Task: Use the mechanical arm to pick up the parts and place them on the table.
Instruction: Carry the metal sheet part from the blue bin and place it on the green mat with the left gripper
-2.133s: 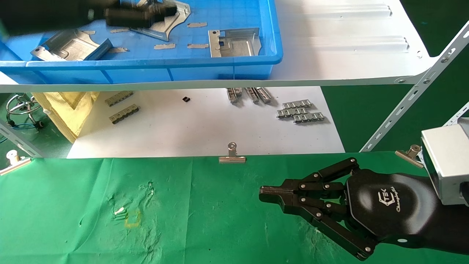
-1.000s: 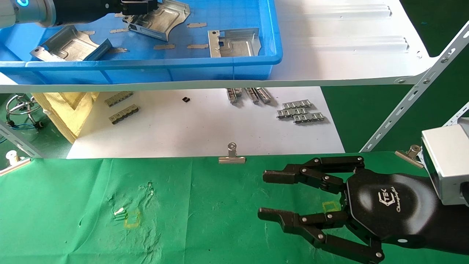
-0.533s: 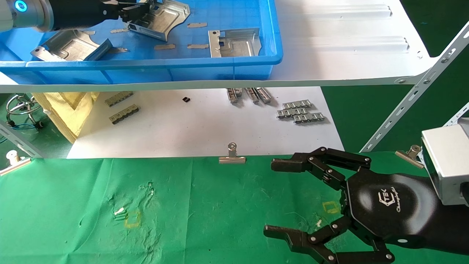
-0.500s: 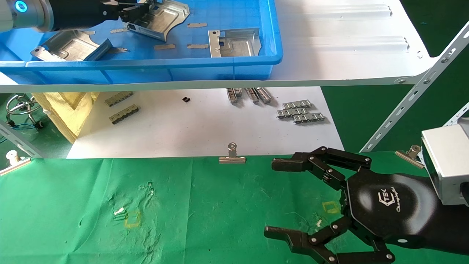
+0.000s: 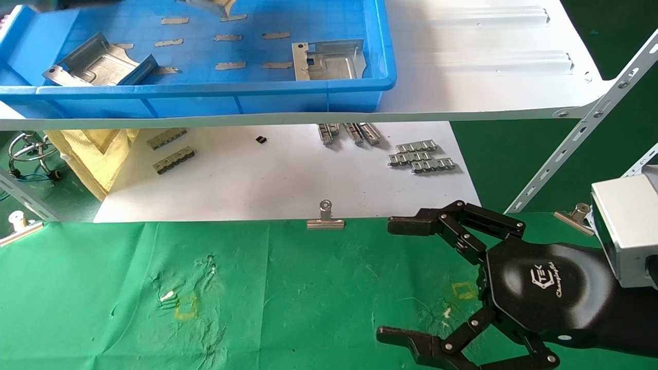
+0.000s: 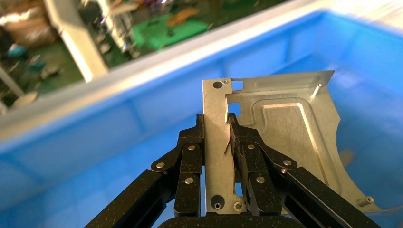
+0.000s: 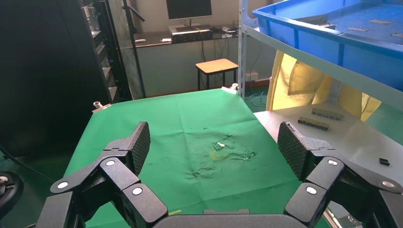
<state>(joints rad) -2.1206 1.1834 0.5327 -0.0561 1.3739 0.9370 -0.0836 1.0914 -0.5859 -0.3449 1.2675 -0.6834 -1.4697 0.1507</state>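
My left gripper (image 6: 216,126) is shut on the flat edge of a silver stamped part (image 6: 285,137) and holds it above the floor of the blue bin (image 6: 95,156). In the head view only that part's lower edge (image 5: 211,5) shows at the top, and the left gripper is out of that view. Two more parts (image 5: 97,64) (image 5: 329,60) lie in the blue bin (image 5: 205,95). My right gripper (image 5: 393,280) is wide open and empty, high over the right of the green table (image 5: 282,298). The right wrist view shows its pads (image 7: 140,142) spread over bare cloth (image 7: 190,123).
The bin stands on a white metal shelf (image 5: 488,77) with a slanted brace (image 5: 581,128) at the right. Below it lies a white sheet (image 5: 282,180) with grey ridged strips (image 5: 421,156). Binder clips (image 5: 325,218) hold the cloth's far edge.
My left gripper has moved the part away, out of the top of the head view. My right gripper has gone from shut to wide open, staying in place.
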